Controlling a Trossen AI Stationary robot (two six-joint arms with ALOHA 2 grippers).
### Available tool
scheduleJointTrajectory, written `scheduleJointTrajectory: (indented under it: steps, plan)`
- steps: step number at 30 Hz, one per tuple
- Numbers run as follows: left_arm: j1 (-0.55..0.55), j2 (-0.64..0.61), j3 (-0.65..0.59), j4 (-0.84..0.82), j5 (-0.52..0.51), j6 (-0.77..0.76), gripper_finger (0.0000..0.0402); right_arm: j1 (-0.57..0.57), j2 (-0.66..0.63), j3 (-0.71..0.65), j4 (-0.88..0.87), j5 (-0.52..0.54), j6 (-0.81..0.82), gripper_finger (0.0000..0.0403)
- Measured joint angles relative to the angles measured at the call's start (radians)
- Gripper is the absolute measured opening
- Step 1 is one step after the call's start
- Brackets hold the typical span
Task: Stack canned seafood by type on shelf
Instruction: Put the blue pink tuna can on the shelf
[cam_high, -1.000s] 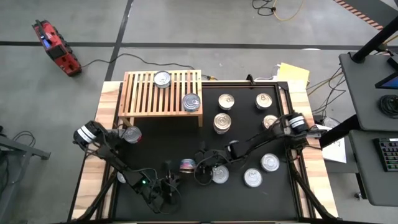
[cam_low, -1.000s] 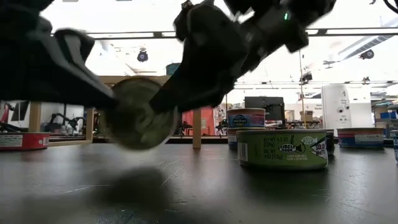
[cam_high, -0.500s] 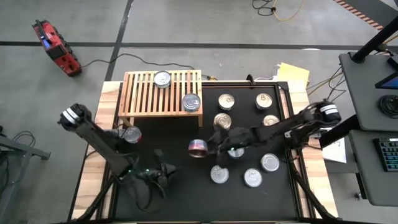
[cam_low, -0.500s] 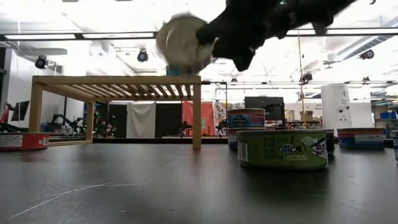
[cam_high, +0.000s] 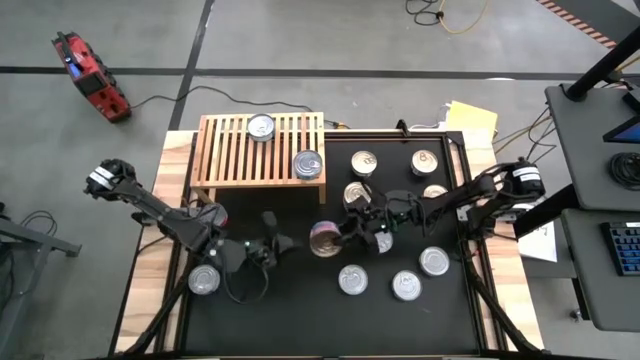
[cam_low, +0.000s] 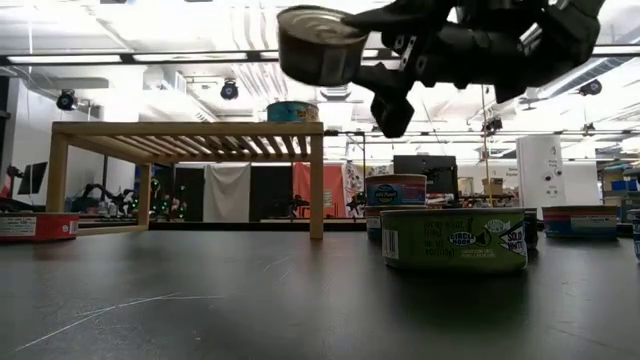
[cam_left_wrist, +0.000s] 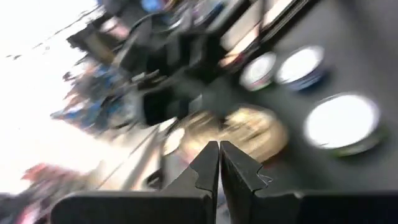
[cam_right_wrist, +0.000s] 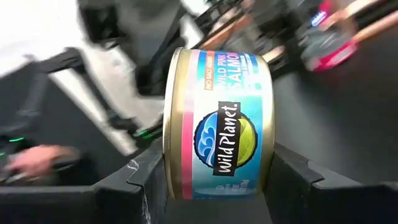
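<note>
A pink-salmon can (cam_right_wrist: 217, 118) with a blue and pink label hangs in the air above the black mat's middle (cam_high: 325, 240), with my right gripper (cam_high: 342, 238) shut on it. In the low view the can (cam_low: 320, 45) is higher than the shelf top. The wooden shelf (cam_high: 230, 150) stands at the far left and bears two cans (cam_high: 261, 127) (cam_high: 308, 163) on its slats. My left gripper (cam_high: 283, 243) is shut and holds nothing; it hovers just left of the held can, its fingertips (cam_left_wrist: 219, 152) pointing toward it. My right gripper pinches the can between its two fingers (cam_right_wrist: 140, 180), one on each flat end, beside the gold rim (cam_right_wrist: 171, 168). It reaches in level from the table's right. The can is lifted clear, its lid (cam_low: 318, 20) facing up and slightly tilted.
Several more cans sit on the mat right of the shelf and toward the near right (cam_high: 363, 162) (cam_high: 406, 286). One can (cam_high: 204, 280) lies near the left arm and a red one (cam_high: 210, 215) by the shelf's leg. A green-labelled can (cam_low: 455, 240) is close in the low view.
My right gripper has lifted the can higher from just above the mat, where it hung on edge between both grippers. It carried it up and toward the far edge and rolled, so the lid now faces up. My left gripper has risen and followed toward the far edge, staying shut.
</note>
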Motion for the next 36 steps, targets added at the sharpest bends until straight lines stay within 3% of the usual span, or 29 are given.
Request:
scheduleJointTrajectory:
  steps: [4,8,15,22,32,36]
  plan:
    - [0.012,0.004,0.032,-0.002,-0.054,0.142,0.0007,-0.049,-0.003,0.003,0.001,-0.103,0.130,0.0191]
    - [0.011,0.004,0.065,-0.009,-0.058,0.269,0.0045,-0.123,-0.007,0.003,0.001,-0.141,0.268,0.0191]
    - [0.016,0.010,0.077,-0.078,-0.119,0.403,0.0171,-0.226,-0.007,0.003,0.025,-0.158,0.443,0.0191]
    - [0.019,0.010,0.076,-0.095,-0.195,0.521,0.0286,-0.231,-0.008,0.005,0.126,-0.167,0.528,0.0191]
    - [0.040,0.040,0.076,-0.070,-0.213,0.647,0.0296,-0.159,0.000,0.098,0.119,-0.197,0.567,0.0191]
    - [0.040,0.072,0.076,0.014,-0.214,0.718,0.0296,-0.133,0.023,0.142,0.088,-0.199,0.565,0.0191]
